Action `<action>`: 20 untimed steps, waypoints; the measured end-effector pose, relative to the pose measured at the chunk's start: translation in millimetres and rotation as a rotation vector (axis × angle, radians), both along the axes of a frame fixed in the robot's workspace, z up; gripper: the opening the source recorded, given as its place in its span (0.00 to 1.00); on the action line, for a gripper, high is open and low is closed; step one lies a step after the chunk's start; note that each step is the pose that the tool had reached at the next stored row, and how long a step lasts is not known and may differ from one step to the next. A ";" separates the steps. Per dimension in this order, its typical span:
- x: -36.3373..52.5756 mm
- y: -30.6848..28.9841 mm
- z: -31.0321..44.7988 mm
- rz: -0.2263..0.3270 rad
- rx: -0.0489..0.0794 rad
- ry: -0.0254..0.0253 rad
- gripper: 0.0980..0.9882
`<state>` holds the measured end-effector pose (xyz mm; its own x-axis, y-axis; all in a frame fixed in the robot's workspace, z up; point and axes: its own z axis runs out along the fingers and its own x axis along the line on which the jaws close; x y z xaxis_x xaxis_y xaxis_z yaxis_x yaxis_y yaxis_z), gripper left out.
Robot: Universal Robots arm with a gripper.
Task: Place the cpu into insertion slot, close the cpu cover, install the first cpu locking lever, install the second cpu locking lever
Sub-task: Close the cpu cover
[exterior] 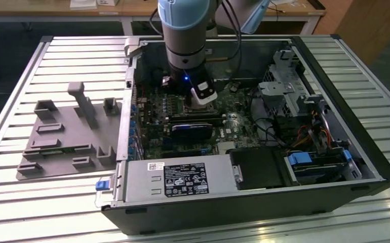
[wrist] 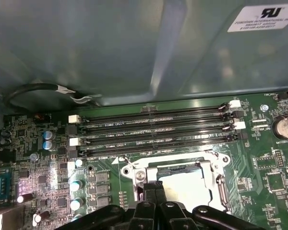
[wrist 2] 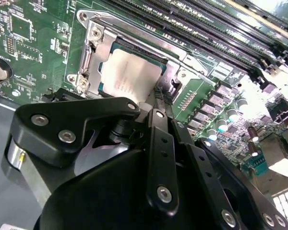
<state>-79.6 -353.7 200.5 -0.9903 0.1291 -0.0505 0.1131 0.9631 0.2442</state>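
A slip looks the likeliest fault: the gripper (wrist: 153, 189) has its fingers pressed together with nothing seen between them, tips at the corner of the cover (wrist 2: 97, 48). A push off line could skid them onto the board (wrist: 273, 163) or jolt the cpu (wrist 2: 132, 74), which lies in the slot (wrist: 177, 168) under the cover's window. The arm (exterior: 185, 45) reaches straight down into the case (exterior: 249, 202).
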 end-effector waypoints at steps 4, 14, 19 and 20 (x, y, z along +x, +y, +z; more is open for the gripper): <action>0.0 0.4 2.0 0.000 -0.023 0.0001 0.00; 11.9 1.2 2.5 0.000 -0.090 0.0010 0.00; 25.0 1.6 2.5 0.000 -0.092 0.0037 0.00; 25.7 2.0 2.5 0.000 -0.095 0.0043 0.00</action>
